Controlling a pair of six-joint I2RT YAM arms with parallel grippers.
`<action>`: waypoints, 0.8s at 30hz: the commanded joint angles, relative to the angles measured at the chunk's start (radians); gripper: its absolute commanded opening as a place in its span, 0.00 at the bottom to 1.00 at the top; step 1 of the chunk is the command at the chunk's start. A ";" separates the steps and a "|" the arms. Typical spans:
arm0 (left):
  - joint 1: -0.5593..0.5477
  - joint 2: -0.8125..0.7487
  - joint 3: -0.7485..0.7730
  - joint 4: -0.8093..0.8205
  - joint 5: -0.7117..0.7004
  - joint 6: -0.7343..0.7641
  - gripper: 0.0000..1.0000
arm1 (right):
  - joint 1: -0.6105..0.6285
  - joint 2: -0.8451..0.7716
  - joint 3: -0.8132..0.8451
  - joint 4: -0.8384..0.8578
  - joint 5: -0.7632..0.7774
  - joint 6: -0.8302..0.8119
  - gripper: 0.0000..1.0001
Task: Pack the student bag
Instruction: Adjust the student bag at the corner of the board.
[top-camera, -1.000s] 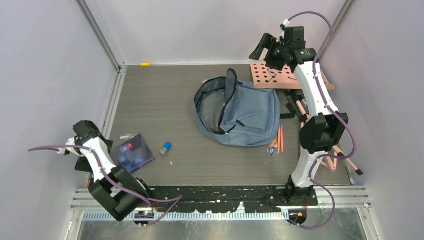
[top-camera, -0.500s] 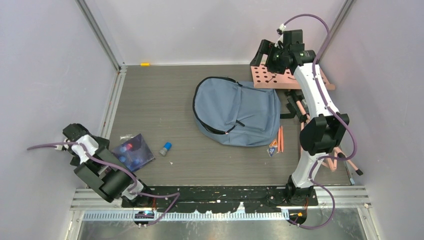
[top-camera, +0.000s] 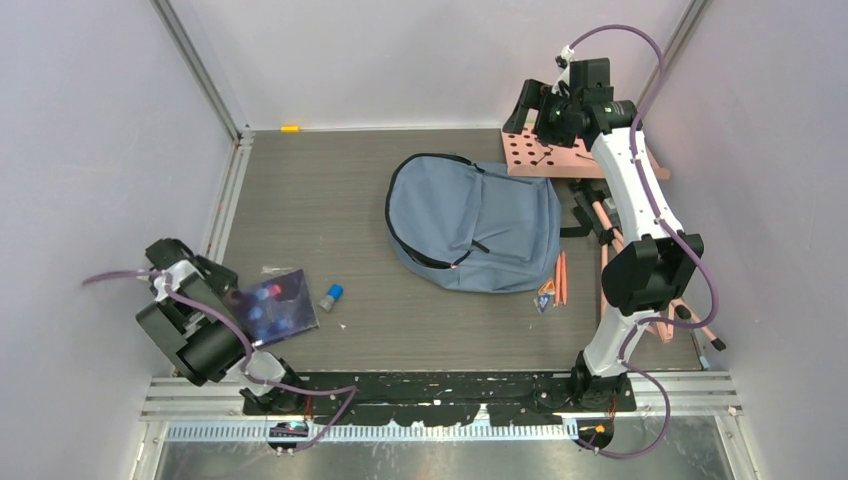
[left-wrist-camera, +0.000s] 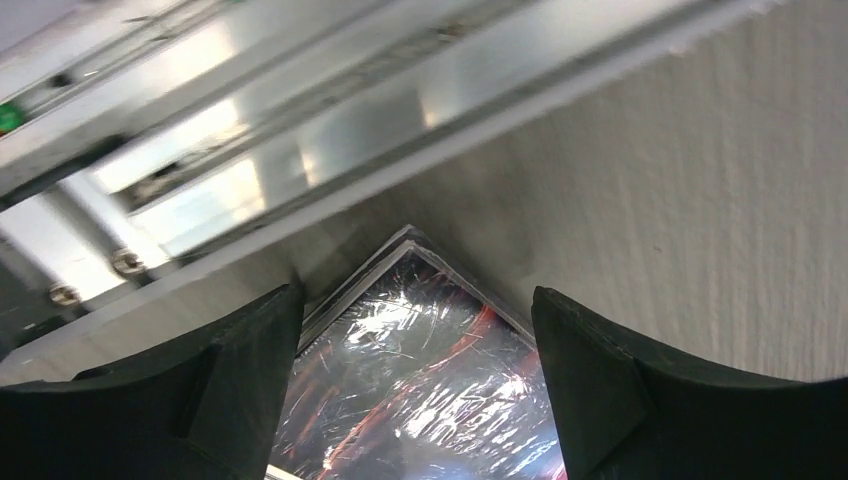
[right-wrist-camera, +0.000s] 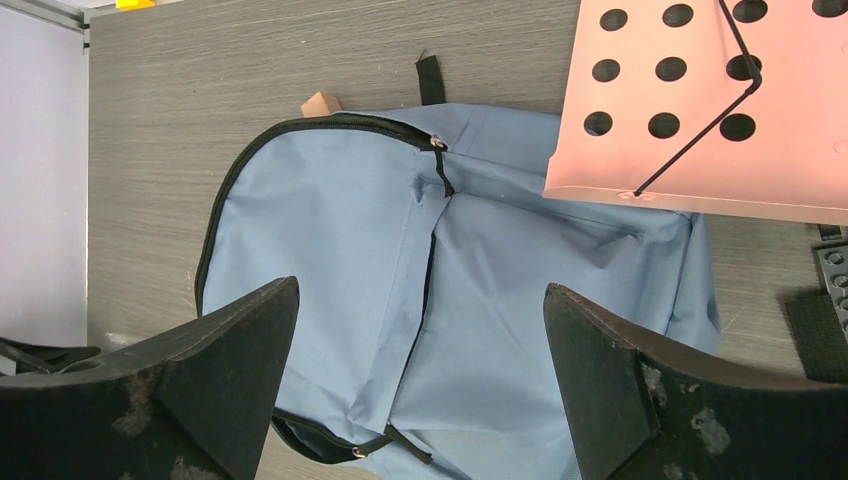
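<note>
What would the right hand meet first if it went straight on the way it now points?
Most likely the student bag, which fills the gap between the open fingers of the right hand in the wrist view. Nothing shows in between, though depth is unclear.

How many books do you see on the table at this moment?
1. A glossy dark book lies at the near left of the table, its corner between the jaws of the left end effector. Others may be hidden inside the student bag.

Glossy book (left-wrist-camera: 420, 390), near part out of view.
</note>
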 joint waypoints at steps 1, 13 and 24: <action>-0.152 0.064 -0.009 0.063 0.121 -0.008 0.86 | 0.000 -0.048 0.010 0.015 -0.001 -0.014 0.99; -0.611 0.296 0.305 0.061 0.108 -0.120 0.86 | 0.004 -0.069 -0.018 0.015 -0.014 -0.024 0.99; -0.721 0.238 0.497 -0.174 -0.044 -0.216 0.91 | 0.112 -0.059 0.003 0.023 -0.010 -0.044 0.98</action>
